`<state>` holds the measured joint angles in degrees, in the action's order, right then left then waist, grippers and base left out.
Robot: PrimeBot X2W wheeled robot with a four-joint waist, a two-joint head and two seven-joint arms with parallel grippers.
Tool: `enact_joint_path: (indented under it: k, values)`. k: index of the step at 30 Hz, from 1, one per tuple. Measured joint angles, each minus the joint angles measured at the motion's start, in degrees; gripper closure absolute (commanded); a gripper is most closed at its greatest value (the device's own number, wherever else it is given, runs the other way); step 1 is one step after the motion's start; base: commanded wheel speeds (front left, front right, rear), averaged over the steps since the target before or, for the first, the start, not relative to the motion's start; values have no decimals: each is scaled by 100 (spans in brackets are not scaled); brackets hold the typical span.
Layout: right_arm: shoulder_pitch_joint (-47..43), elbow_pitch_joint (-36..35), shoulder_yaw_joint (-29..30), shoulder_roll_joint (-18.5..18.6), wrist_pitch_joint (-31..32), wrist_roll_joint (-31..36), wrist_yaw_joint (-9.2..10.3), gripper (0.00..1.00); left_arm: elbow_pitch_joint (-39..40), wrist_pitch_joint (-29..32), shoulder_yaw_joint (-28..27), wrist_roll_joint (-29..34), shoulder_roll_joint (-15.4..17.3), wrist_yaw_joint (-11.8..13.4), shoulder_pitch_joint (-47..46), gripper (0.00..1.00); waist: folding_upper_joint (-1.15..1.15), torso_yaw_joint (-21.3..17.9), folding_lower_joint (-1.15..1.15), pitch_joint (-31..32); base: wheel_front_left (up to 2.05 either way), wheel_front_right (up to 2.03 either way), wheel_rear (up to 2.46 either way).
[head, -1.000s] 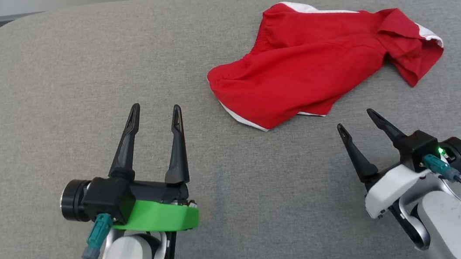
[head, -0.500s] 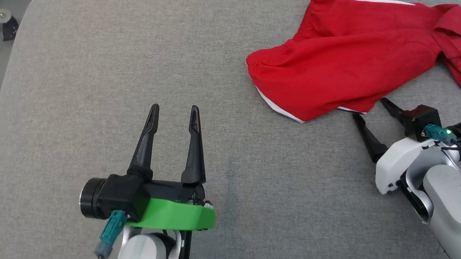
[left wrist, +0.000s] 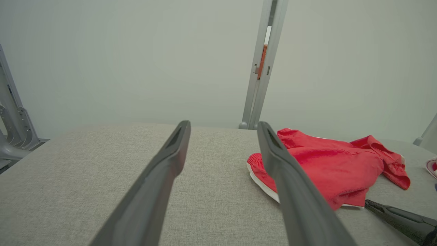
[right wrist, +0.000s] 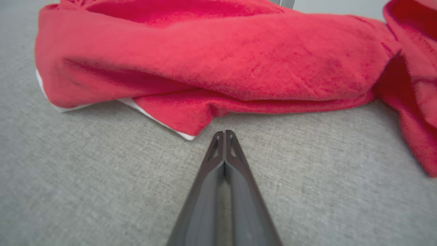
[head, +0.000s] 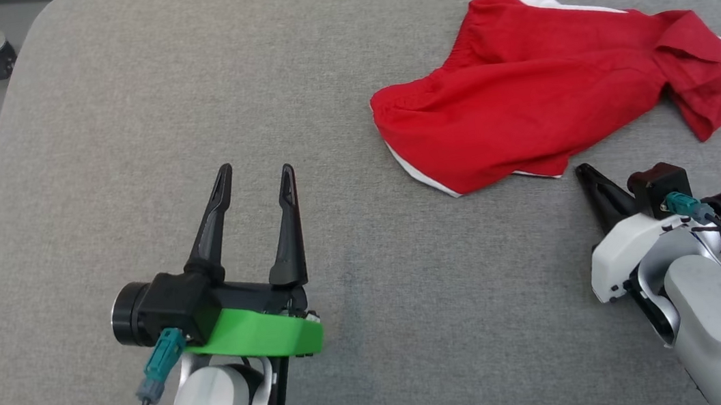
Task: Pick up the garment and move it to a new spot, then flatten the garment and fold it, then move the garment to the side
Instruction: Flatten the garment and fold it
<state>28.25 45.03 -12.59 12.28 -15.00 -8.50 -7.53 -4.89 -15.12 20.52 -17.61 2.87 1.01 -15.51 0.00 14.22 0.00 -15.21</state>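
A: Where's the garment (head: 546,90)?
B: Upper right of head view, crumpled on the grey pad (head: 146,84). Red, white trim.
A: And the right gripper (right wrist: 224,133)?
B: Fingers pressed together, nothing between them, tips just short of the near hem.
A: The left gripper (head: 256,169)?
B: Lower left, fingers spread, empty, well apart from the garment.

The left gripper (left wrist: 223,125) holds its dark fingers spread above the grey table (left wrist: 85,164), the crumpled red garment (left wrist: 327,167) lying rightward, the right gripper (left wrist: 370,205) tip just beside its hem.
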Motion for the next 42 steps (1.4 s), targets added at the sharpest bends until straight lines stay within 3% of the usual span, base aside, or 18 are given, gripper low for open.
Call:
enact_joint_path:
  k: [12,14,15,16,30,42]
  values:
    - [-544,-753,-335,403,3,44,0,100,-111,0,-125,18,-3,-124,111,0,0,-725,0,387,0,0,0]
    - [-614,-912,-336,344,3,-4,0,66,-107,0,-123,15,-3,-124,114,0,0,-785,0,465,0,0,0]
    - [-663,-1045,-282,285,2,-38,0,5,-104,0,-131,11,-3,-124,125,0,0,-813,0,504,0,0,0]
    - [-720,-1181,-222,223,2,-71,0,0,-105,0,-148,11,-4,-124,148,0,0,-841,0,539,0,0,0]
    - [-2193,-4022,633,-673,-4,-3,1,0,-74,0,-575,125,-3,-201,674,0,0,-1167,0,807,0,0,0]
    - [-2502,-4310,727,-896,-4,5,1,0,-103,0,-549,172,-3,-201,1029,0,0,-1301,0,886,0,0,0]
